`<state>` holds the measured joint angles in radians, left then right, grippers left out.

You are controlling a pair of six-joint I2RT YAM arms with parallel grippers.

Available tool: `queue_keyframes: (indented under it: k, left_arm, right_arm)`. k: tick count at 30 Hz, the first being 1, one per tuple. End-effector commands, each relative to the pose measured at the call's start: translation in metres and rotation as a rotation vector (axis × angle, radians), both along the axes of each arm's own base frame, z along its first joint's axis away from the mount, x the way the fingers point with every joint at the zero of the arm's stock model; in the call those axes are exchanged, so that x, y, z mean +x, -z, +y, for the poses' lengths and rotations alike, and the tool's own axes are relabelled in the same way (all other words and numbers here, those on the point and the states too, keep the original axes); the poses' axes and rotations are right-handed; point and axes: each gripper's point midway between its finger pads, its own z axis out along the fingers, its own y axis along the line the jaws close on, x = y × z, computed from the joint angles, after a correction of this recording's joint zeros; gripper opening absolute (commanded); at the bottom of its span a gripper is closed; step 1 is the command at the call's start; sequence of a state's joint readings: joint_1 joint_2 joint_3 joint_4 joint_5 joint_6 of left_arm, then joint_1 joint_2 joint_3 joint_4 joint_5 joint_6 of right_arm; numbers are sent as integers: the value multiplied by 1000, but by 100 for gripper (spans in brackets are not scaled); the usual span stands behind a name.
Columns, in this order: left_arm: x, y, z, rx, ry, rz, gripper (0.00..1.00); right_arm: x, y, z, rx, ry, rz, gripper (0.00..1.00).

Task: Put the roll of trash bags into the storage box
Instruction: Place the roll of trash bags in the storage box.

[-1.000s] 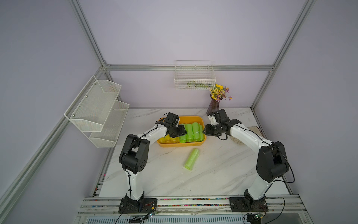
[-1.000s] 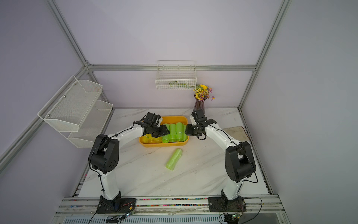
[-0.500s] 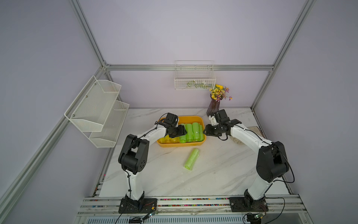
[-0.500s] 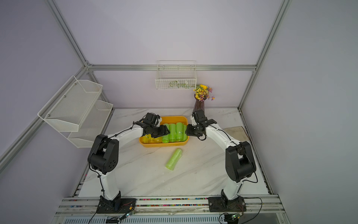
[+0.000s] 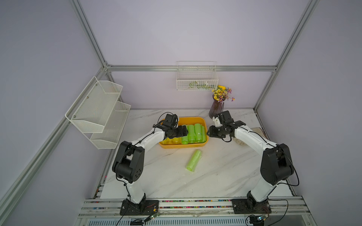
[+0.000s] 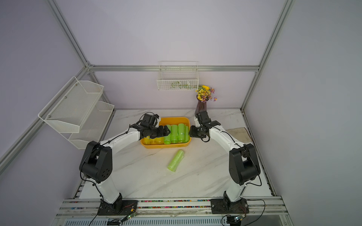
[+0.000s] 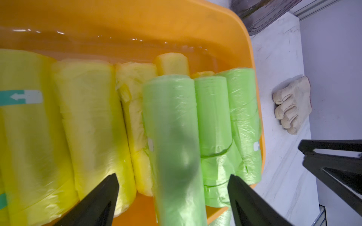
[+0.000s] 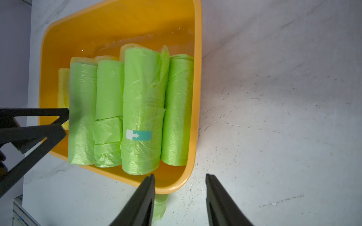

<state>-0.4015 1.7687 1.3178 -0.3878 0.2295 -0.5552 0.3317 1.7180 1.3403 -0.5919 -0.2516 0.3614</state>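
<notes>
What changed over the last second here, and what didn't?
The left gripper spread its jaws, letting go of the green roll, which now lies in the storage box. The left arm rose slightly; the right arm, its gripper beside the box and the loose roll on the table stayed put.

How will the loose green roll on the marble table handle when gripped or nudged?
The green roll lies on its side on the smooth table, so a sideways nudge would probably roll it. Its crinkled film wrap looks soft, likely yielding slightly under a grip. The glossy plastic may be slippery.
</notes>
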Motion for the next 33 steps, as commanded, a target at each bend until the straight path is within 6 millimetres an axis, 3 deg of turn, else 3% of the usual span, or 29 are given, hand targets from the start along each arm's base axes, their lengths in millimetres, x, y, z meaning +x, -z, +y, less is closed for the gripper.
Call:
queue_keyframes:
  k: [1,5,8,16,19,26,33]
  left_arm:
    - [6,-34,0,-6,10,-120,91]
    - [0,-43,5,9,16,-150,92]
    - [-5,-48,6,15,31,-169,100]
    - [-13,-37,5,41,64,-120,100]
    - [-20,-40,-5,54,134,-149,100]
    - [-51,-32,-21,181,288,-156,91]
    - [-93,-12,-27,297,366,-100,90]
  right_arm:
    - [-2,-7,-7,-1,12,-22,48]
    - [-2,-6,-6,1,8,-18,48]
    - [-3,-4,-6,5,5,-13,48]
    - [-5,0,-4,15,-9,-3,48]
    - [-7,0,-6,6,-12,-8,49]
    - [-13,8,-8,0,-8,2,49]
    - [-13,15,-11,-9,-2,12,49]
